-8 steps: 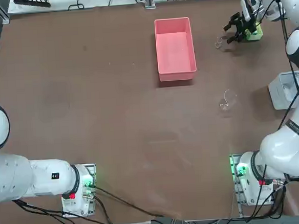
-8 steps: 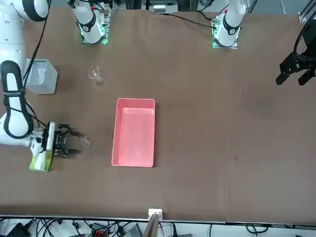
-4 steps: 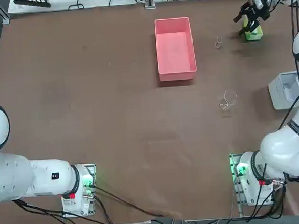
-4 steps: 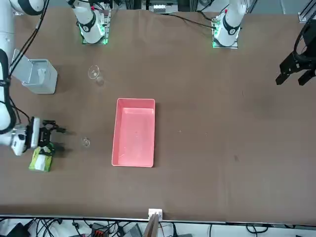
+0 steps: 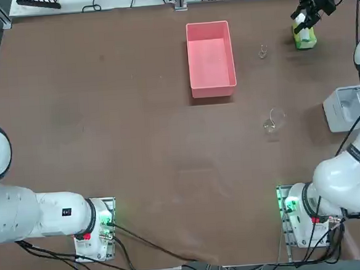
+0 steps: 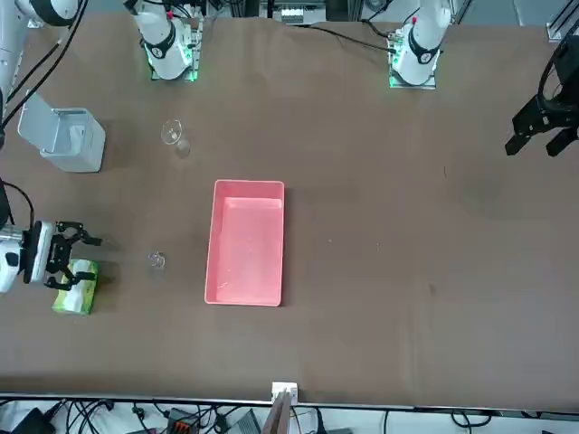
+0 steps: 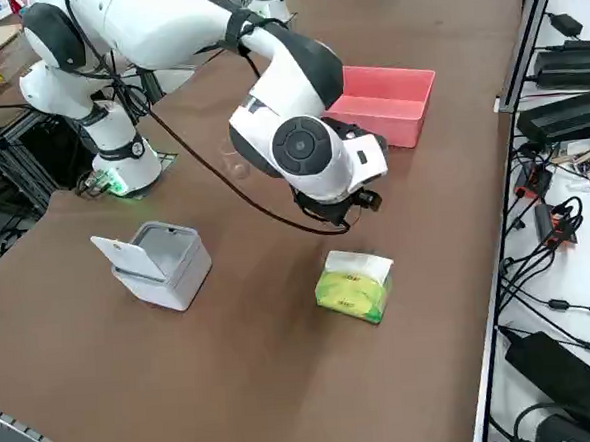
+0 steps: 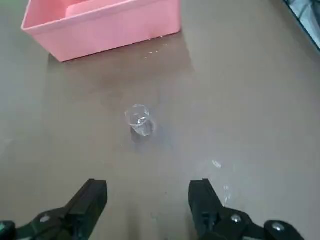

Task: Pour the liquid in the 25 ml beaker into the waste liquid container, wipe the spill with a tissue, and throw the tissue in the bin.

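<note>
Working across the top view from left to right, I see the waste liquid container (image 5: pixel 210 59) in the upper middle of the frame, pink and standing square on the table. Right of it, apart from its wall, the 25 ml beaker (image 5: pixel 263 51) stands upright on the table, so I judge the pouring step is finished and the glass has been set back down. Lower, in the right middle of the frame, is the larger beaker (image 5: pixel 273 121), untouched as far as I can tell. In the upper right corner my right gripper (image 5: pixel 312 7) hangs over the yellow-green tissue pack (image 5: pixel 304 35), fingers spread wide with nothing between them. At the right edge sits the bin (image 5: pixel 345 107), lid raised.

So what remains, by my reading, is pulling a tissue, wiping, and dropping it in the bin. No loose tissue shows anywhere yet.

In the wrist view the beaker sits centre frame, and a few pale flecks lie on the table near the container's wall and near my fingers (image 8: pixel 205 200); I take them for the spill, but they could be mere glints.

I can't make out whether any liquid is left in the small beaker, nor whether the container holds any. In the front view the gripper is in full view near the left edge, and in the side view the arm's wrist hides most of it.
</note>
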{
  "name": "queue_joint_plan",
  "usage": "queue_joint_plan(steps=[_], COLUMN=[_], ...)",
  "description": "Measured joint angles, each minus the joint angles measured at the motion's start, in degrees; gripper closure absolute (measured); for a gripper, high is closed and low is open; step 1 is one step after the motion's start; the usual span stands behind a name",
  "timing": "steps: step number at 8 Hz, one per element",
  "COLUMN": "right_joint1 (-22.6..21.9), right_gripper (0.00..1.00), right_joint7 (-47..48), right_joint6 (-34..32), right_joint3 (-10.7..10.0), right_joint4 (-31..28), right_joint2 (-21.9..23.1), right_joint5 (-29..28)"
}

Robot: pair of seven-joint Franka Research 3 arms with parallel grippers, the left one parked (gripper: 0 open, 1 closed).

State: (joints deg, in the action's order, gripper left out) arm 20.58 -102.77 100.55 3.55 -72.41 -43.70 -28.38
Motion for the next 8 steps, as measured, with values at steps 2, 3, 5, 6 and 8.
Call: queue_joint_plan(steps=[2, 3, 5, 6, 8], right_joint1=[-0.3, -0.9, -2.8, -4.1, -6.2], right_gripper=[0.0, 0.0, 0.0, 0.0, 0.0], right_joint7=[9.3, 15.1, 27.8, 33.9, 48.4], right_joint6=[0.6, 1.2, 5.1, 7.2, 10.0], right_joint3=[0.0, 0.1, 0.2, 0.2, 0.2], right_joint4=[1.6, 3.4, 5.1, 5.1, 5.0], right_joint2=[0.0, 0.0, 0.0, 0.0, -0.5], right_joint5=[3.5, 6.4, 11.6, 15.2, 22.0])
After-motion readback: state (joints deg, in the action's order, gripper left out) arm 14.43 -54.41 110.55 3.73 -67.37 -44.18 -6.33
